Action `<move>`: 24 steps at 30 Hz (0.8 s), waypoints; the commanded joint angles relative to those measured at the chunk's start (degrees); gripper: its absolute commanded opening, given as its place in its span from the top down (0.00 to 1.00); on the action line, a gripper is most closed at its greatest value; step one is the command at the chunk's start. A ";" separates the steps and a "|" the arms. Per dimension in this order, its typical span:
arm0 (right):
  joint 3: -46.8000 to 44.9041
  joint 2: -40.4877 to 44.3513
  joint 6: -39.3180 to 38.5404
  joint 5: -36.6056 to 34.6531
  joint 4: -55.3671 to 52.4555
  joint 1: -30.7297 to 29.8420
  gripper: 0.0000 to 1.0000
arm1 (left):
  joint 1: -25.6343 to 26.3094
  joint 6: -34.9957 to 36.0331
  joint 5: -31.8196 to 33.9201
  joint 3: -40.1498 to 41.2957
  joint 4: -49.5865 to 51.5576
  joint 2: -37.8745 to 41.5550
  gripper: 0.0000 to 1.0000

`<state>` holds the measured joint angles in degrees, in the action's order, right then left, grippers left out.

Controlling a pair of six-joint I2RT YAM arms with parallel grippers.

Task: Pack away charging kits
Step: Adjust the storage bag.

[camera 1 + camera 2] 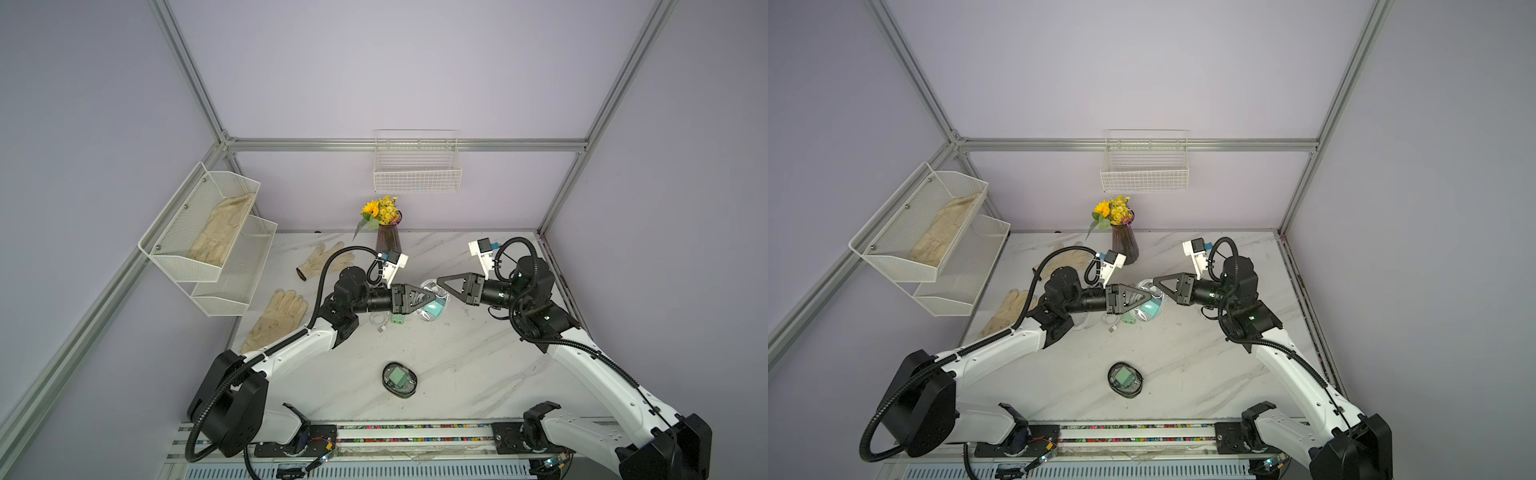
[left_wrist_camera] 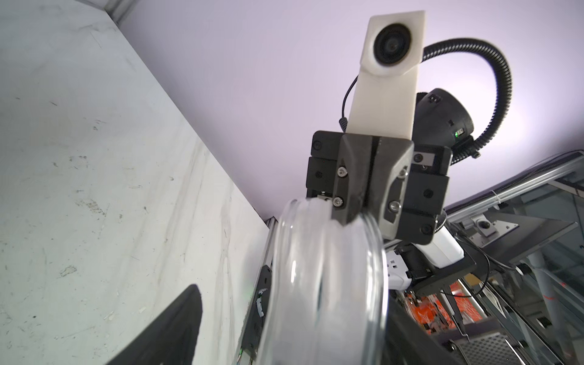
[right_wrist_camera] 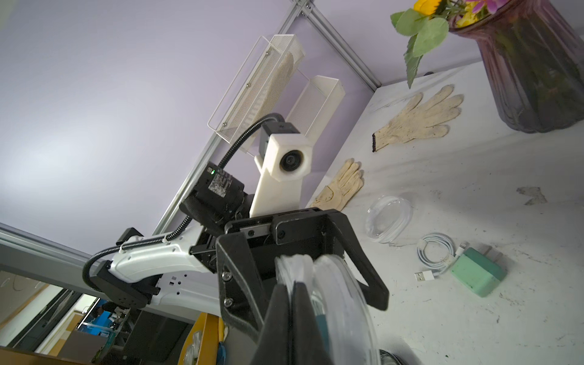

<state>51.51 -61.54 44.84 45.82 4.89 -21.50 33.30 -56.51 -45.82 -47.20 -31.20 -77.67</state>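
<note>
A clear oval case (image 1: pixel 444 306) with a teal plug adapter (image 1: pixel 434 310) and white cable inside hangs above the table's middle. My right gripper (image 1: pixel 438 281) is shut on its rim, fingers pressed together in the right wrist view (image 3: pixel 291 286). My left gripper (image 1: pixel 433 297) faces it, open, its fingers (image 2: pixel 181 328) wide on either side of the case (image 2: pixel 325 284). On the table below lie a loose mint adapter (image 3: pixel 475 271), a coiled white cable (image 3: pixel 434 252) and an empty clear case (image 3: pixel 388 218). A black-rimmed case (image 1: pixel 400 379) holding a green adapter sits nearer the front.
Cream gloves lie at the left (image 1: pixel 278 316) and back left (image 1: pixel 324 259); another sits in the tiered mesh rack (image 1: pixel 232 291) on the left wall. A flower vase (image 1: pixel 388 239) stands at the back, under a white wire basket (image 1: pixel 417 170).
</note>
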 commanded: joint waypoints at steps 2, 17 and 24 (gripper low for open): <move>-3.42 1.95 9.96 -3.30 13.49 0.31 1.00 | 0.90 -5.28 9.26 5.46 -14.90 1.49 0.16; -7.99 0.77 20.54 -12.97 25.63 0.29 1.00 | 7.19 -15.53 17.18 9.40 -39.02 -10.40 0.11; -15.89 3.90 25.16 -19.94 30.72 0.14 1.00 | 8.16 -16.96 19.44 6.50 -43.73 -14.16 0.14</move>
<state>37.54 -59.07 65.91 30.35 30.26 -21.47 40.97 -72.38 -28.62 -39.94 -69.41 -90.83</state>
